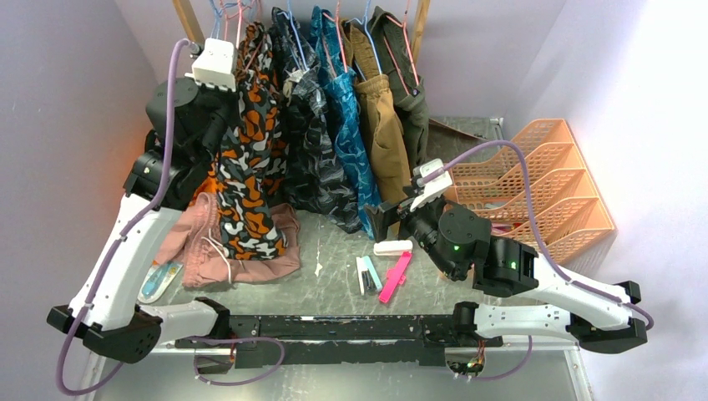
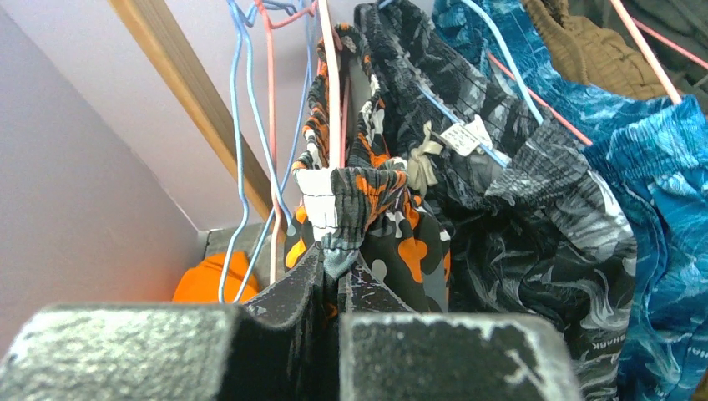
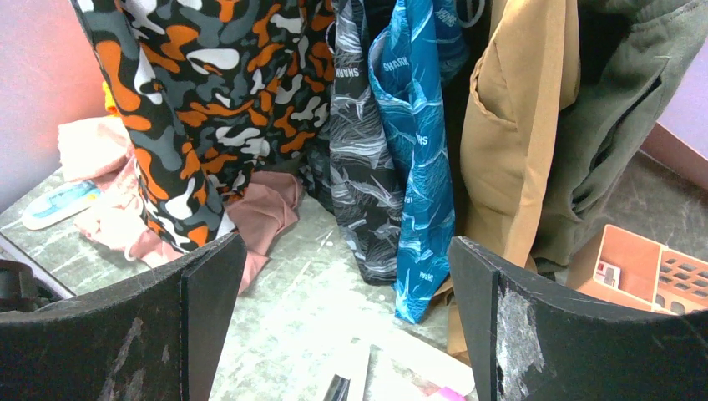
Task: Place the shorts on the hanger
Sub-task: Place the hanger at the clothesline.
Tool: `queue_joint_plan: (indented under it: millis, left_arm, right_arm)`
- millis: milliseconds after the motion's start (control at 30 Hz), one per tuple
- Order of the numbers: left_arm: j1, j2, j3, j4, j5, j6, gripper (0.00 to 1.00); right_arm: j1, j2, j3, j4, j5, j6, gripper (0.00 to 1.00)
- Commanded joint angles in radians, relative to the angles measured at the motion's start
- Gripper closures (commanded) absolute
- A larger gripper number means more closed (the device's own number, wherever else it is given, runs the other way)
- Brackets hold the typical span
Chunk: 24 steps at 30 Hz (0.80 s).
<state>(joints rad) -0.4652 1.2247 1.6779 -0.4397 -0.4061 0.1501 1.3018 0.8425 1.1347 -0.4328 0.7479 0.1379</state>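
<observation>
We see the left pincer [image 2: 338,284] clenched on the waistband of the shorts [image 2: 359,200], held high at far left, apparently to seat it over the hanger [image 2: 331,100], while the right pincer [image 3: 342,251] sits released and empty over the desk [image 1: 334,251].

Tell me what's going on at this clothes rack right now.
The left pincer is raised high, shut on the bunched waistband of the orange camouflage shorts, right beside the pink hanger. Most of the shorts hang down toward the table. Whether they sit properly on the hanger cannot be told. The right pincer is open and holds nothing. It is well above the table, facing the blue shorts.
</observation>
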Motion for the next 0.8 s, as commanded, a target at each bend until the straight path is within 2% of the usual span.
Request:
queue_joint_plan:
  millis: [0, 267, 467, 567, 667, 767]
  left_arm:
    - [0.01, -0.064, -0.051, 0.152, 0.074, 0.025, 0.93]
    - [0.01, -0.145, -0.097, 0.247, 0.127, 0.045, 0.93]
    - [0.01, -0.215, -0.189, 0.335, 0.16, 0.041, 0.93]
    - [0.011, -0.194, -0.168, 0.314, 0.17, 0.047, 0.93]
    - [0.011, -0.157, -0.135, 0.282, 0.146, 0.063, 0.93]
    - [0.01, -0.119, -0.114, 0.255, 0.046, 0.084, 0.93]
  right_arm:
    - [-0.003, -0.014, -0.009, 0.002, 0.005, -0.001, 0.04]
    - [-0.003, -0.015, -0.018, 0.011, 0.008, 0.004, 0.04]
    - [-0.004, -0.014, -0.03, 0.019, 0.017, 0.001, 0.04]
    - [-0.002, -0.01, -0.031, 0.021, 0.017, 0.0, 0.04]
    - [-0.003, -0.01, -0.03, 0.019, 0.018, 0.003, 0.04]
    - [-0.002, -0.014, -0.033, 0.016, 0.018, 0.007, 0.04]
